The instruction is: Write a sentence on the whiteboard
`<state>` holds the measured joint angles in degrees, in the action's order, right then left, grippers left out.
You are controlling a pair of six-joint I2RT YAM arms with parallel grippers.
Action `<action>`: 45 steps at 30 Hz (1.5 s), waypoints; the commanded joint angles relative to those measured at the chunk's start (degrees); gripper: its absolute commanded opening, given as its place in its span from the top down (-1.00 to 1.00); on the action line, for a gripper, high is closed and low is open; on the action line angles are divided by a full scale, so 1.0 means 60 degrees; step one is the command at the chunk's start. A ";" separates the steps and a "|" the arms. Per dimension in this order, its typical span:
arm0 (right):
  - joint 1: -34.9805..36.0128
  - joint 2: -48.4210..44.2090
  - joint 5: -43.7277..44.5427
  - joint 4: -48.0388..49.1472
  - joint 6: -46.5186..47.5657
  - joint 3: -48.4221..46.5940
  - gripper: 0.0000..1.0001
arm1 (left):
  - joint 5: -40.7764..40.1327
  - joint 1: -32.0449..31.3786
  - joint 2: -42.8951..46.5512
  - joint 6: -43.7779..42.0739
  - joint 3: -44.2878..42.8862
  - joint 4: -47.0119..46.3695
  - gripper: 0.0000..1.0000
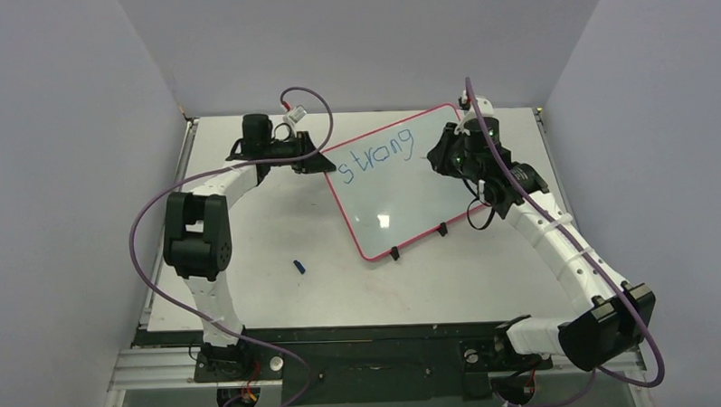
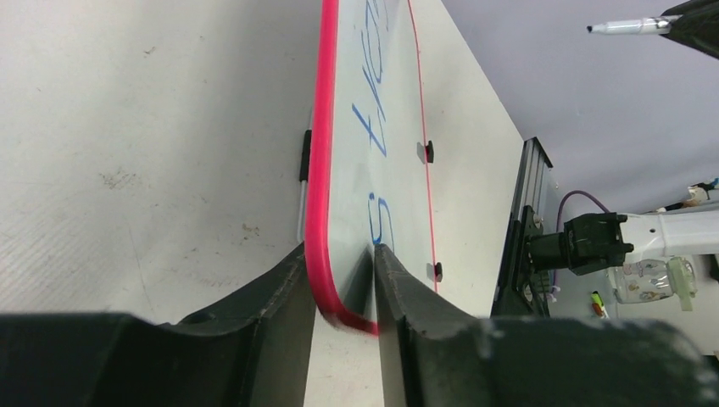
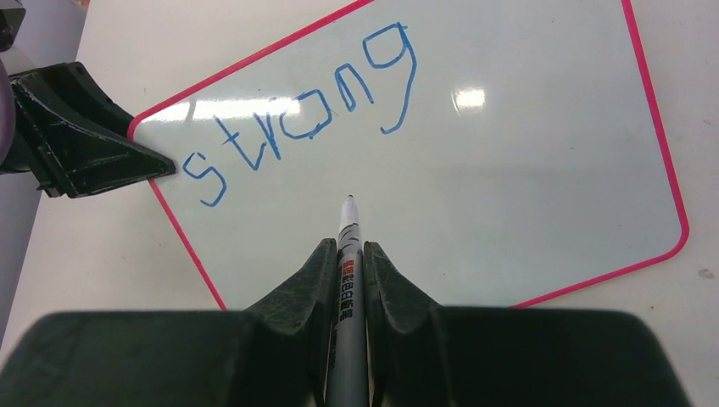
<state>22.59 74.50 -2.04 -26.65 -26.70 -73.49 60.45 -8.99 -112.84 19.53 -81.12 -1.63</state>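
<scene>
Here's the sentence point(image 3: 297, 119), and one word of it is up: "strong", in blue marker, running along the upper part of the whiteboard point(image 1: 402, 202). The letters climb slightly towards the "g" and the rest of the glossy surface below them is bare. The board itself slants up from the bench point(image 1: 342, 295), turned at an angle, red rim all round, two little black clips point(image 1: 395, 253) on its near edge.

Now the right hand point(image 3: 348, 247): it's closed tight on the marker point(image 3: 347, 288), barrel running straight out between the fingers, tip pointing at the blank stretch just under the "r" and "o". The tip is off the surface (the left wrist view shows the pen hanging well clear of the board), so pen and board are apart.

Over to the left hand point(image 2: 338, 248), at the board's left corner, right beside the "s". The rounded red corner sits between its two fingers, one on each face of the board. Whether they pinch that corner or merely bracket it, I cannot tell; a thin dark sliver shows beside one finger, but it could be a reflection.

Further out, a small blue piece point(image 1: 298, 266) lies alone on the bench, near the left arm and well apart from the board. Purple cables point(image 1: 141, 229) loop off both arms.
</scene>
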 commanded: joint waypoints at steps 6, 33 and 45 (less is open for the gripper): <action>0.0061 -0.0762 -0.0176 0.0205 -0.0106 0.0239 1.00 | -0.0292 -0.0057 0.0906 -0.0558 0.0127 0.0424 0.14; 0.0373 -0.3317 -0.0551 0.0088 -0.0683 0.1857 1.00 | -0.4521 -0.0021 0.4337 -0.0283 0.0328 0.3289 -0.14; 0.0439 -0.5014 -0.0694 -0.0329 -0.0816 0.3064 1.00 | -0.6062 -0.0218 0.5716 -0.0133 0.1030 0.3982 -0.42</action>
<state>24.84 46.46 -5.34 -28.29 -31.00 -56.73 24.77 -10.04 -79.37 19.97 -74.06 19.44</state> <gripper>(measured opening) 0.098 0.706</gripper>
